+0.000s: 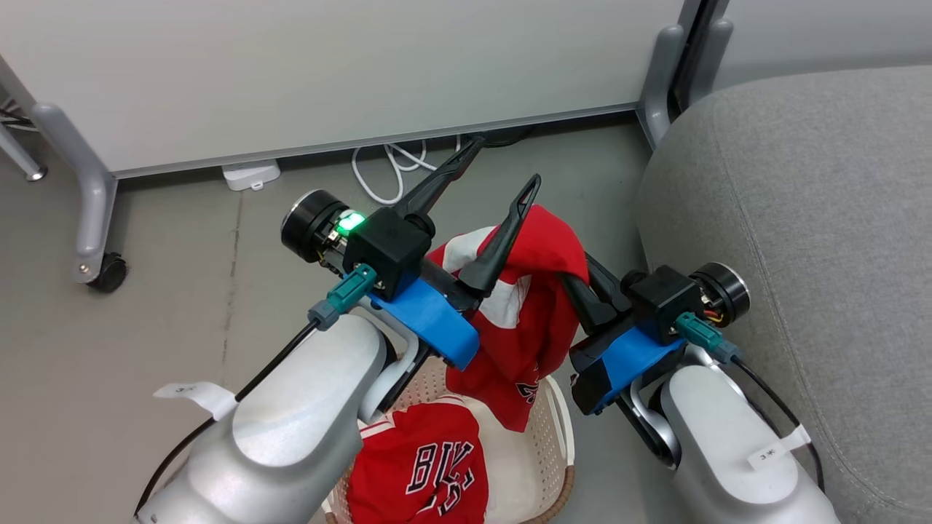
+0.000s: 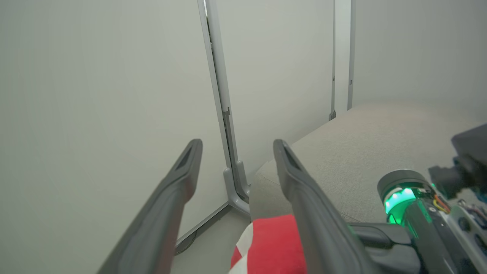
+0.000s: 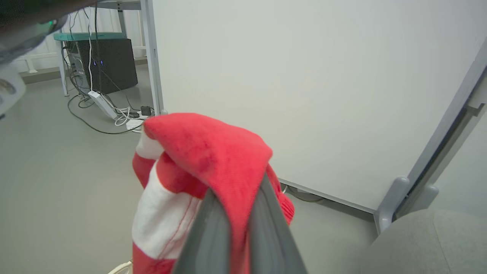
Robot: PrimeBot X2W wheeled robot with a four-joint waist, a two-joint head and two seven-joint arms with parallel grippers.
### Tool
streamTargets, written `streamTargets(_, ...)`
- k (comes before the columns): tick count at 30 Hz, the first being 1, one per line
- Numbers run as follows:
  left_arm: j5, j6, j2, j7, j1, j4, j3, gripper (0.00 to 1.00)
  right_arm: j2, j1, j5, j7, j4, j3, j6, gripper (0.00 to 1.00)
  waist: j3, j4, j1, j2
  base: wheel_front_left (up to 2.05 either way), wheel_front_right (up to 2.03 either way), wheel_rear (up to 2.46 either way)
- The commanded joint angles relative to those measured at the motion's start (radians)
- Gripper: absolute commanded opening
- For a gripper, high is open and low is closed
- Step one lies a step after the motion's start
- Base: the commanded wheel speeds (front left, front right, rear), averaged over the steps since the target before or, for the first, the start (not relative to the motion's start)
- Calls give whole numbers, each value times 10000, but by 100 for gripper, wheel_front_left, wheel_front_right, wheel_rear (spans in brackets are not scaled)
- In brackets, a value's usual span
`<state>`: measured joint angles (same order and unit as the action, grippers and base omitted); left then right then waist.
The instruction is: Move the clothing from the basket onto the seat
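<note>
A red jersey with white stripes [image 1: 535, 320] hangs above the basket, pinched at its top by my right gripper [image 1: 585, 282], which is shut on it. In the right wrist view the cloth [image 3: 205, 152] bunches over the closed gripper [image 3: 237, 207]. My left gripper [image 1: 504, 166] stands open just left of the jersey, one finger resting against the fabric; its open fingers [image 2: 179, 179] frame the wall, with the red cloth [image 2: 272, 243] below. A second red jersey with block lettering [image 1: 422, 466] lies in the cream basket [image 1: 562, 429]. The grey seat [image 1: 801, 218] is to the right.
A white partition on grey wheeled legs [image 1: 91, 211] stands ahead, with white cables [image 1: 386, 167] on the floor beneath it. Further cables and a dark cabinet [image 3: 110, 64] sit beyond the partition's left end. Grey floor lies left of the basket.
</note>
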<state>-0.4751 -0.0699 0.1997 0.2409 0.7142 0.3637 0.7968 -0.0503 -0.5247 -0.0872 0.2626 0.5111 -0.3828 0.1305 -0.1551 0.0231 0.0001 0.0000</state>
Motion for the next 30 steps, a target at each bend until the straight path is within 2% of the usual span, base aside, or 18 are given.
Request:
streamTargets(1,38,21,32,62,121,-28,45,100,-2,123,85,35,-119,86,5,0,-150,200,-1,0,0,0,0)
streamTargets(30,177,-59,107,15,316,190,629,100,-125,1466,365,37,-1981,2065,3,0,-787,2614,-1,0,0,0,0)
